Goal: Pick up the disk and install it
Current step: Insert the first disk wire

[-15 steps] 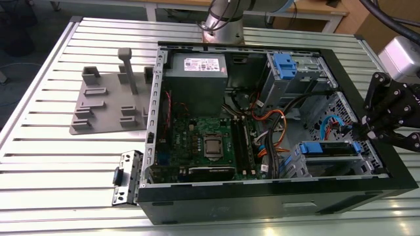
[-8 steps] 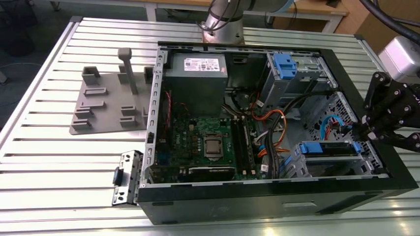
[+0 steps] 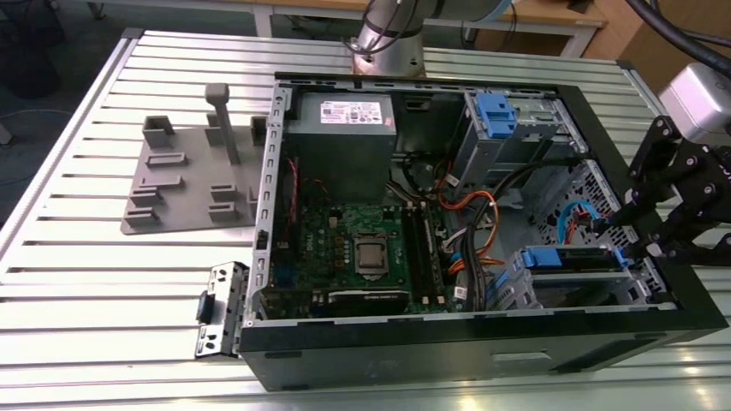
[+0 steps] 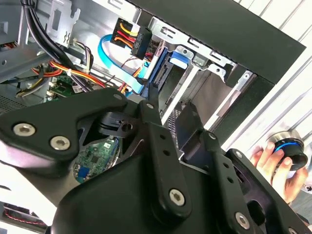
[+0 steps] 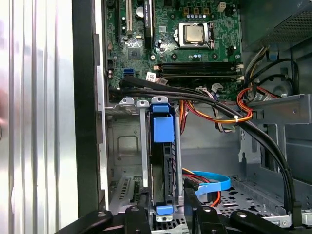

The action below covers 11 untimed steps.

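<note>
Inside the open computer case (image 3: pixel 480 330) on the slatted worktop (image 3: pixel 92 342), the disk (image 5: pixel 163 165) sits on edge in a drive bay slot, its blue carrier frame showing. Just beside it hangs the pincer (image 5: pixel 165 214), its fingers (image 5: pixel 136 217) spread to either side of the disk's end, apparently not clamping it.

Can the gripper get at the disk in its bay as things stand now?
Probably yes. The gripper sits right at the near end of the disk, which stands on edge in its bay. Black cables cross beyond it, not between them.
</note>
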Motion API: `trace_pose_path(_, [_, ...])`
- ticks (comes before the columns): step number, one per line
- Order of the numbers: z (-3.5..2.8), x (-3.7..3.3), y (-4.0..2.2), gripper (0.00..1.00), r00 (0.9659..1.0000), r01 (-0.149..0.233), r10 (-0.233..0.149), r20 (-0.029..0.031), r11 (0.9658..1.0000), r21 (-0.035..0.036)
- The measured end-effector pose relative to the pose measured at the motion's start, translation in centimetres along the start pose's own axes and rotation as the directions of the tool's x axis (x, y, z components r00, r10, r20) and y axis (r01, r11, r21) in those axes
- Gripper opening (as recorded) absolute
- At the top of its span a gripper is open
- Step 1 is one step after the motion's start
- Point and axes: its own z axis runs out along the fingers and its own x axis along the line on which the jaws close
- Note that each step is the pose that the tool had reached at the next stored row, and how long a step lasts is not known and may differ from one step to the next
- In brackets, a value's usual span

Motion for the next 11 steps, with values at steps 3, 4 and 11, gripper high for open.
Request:
trace_pose_path(3, [0.02, -0.24, -0.10, 0.41, 1.0000, 0.000, 0.000, -0.0006, 1.0000, -0.0001])
trace_pose_path(4, [0.03, -0.42, -0.16, 0.41, 1.0000, 0.000, 0.000, -0.0007, 1.0000, 0.0000])
trace_pose_path(11, [0.27, -1.63, -0.81, 0.41, 1.0000, 0.000, 0.000, -0.0035, 1.0000, 0.0001])
